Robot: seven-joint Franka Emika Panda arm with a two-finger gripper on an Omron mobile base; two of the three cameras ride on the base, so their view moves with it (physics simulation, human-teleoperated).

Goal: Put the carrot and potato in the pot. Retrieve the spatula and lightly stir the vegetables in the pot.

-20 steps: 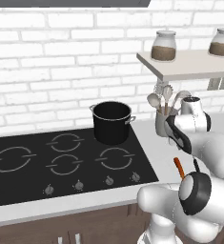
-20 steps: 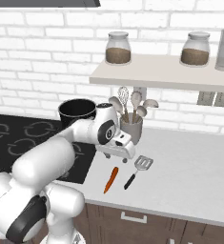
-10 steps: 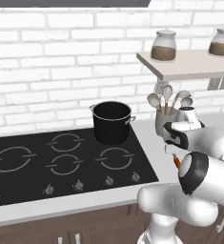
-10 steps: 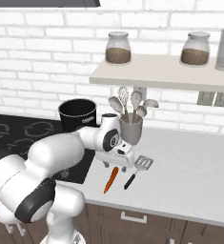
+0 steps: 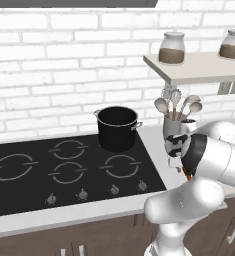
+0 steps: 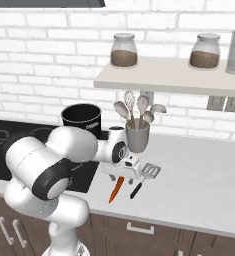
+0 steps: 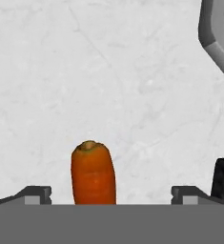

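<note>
Carrot (image 7: 93,172) lies on the tabletop near its front edge, just beside the spatula (image 6: 143,178). My fingers (image 7: 37,194) straddle it wide apart; I'd centre, descend fully, then close across its thick end.

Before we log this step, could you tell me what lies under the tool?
The carrot lies on the counter between the tool's open fingertips; its tapered end points toward the front edge.
</note>
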